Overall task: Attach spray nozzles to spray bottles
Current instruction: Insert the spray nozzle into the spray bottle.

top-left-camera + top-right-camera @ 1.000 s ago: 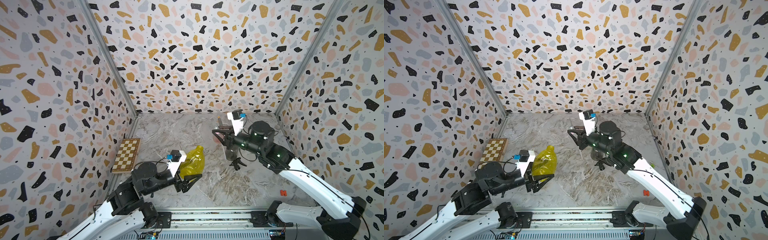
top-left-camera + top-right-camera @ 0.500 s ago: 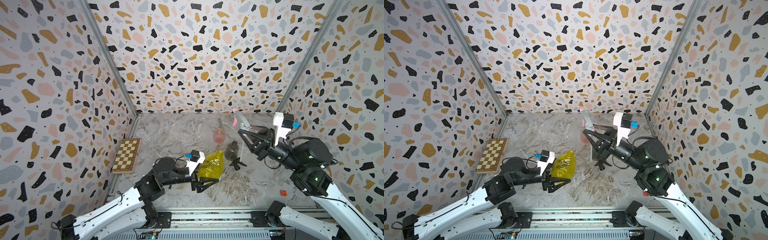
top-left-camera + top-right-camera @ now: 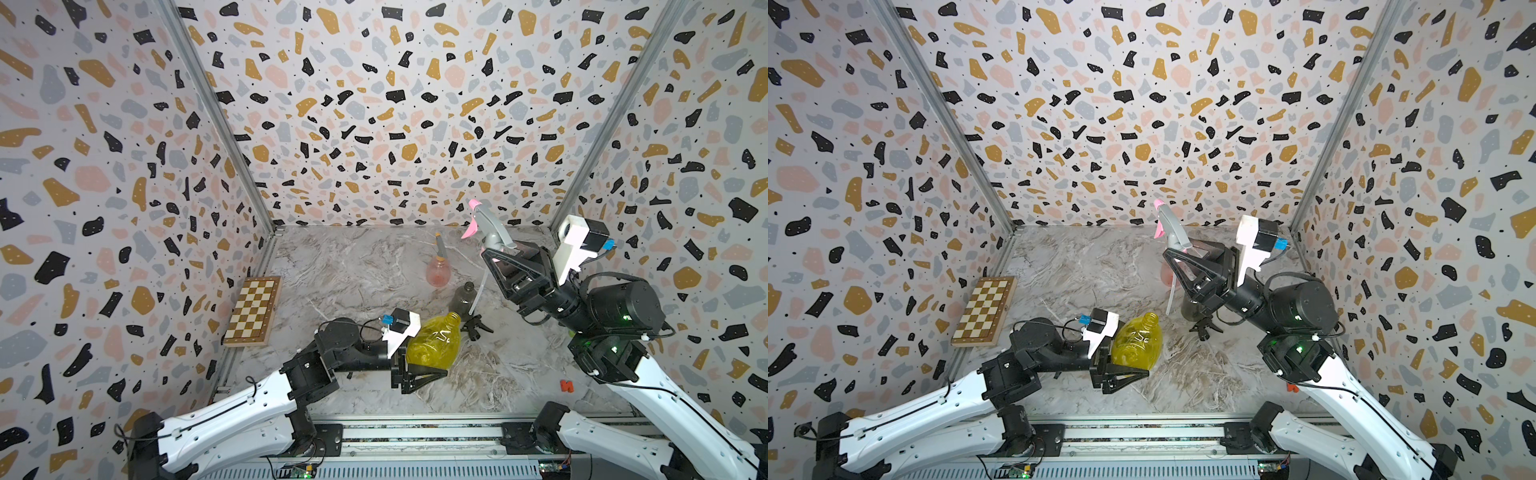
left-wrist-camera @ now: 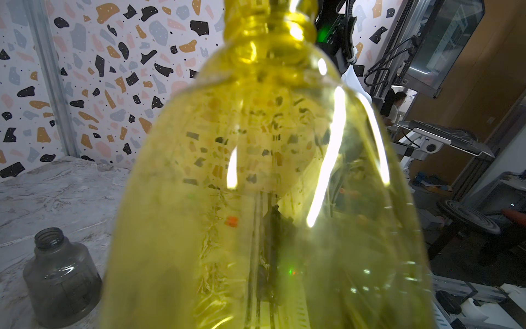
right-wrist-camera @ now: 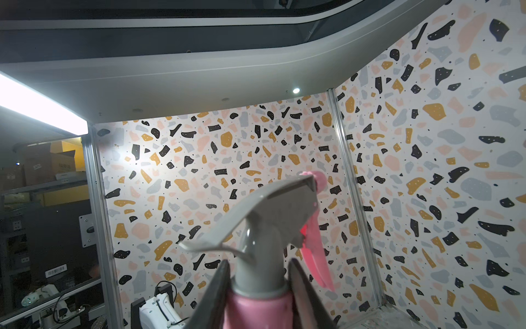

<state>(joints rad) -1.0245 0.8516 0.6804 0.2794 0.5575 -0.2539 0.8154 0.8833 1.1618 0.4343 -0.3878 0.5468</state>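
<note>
Left hand [image 3: 428, 361]: clamped on yellow bottle [image 3: 434, 343], tilted over the surface [image 3: 353, 266]. Right hand [image 3: 496, 253]: clamped on pink-trigger nozzle [image 3: 486, 224], raised high. Risk: hanging tube [image 3: 478, 293] may miss the tilted neck and bend.

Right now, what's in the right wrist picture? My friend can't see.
A grey spray nozzle with a pink trigger stands clamped at its pink collar in the right gripper. Behind are speckled walls and a bright light strip.

No legible text, barcode sticker [image 5: 55, 271] too small to read
</note>
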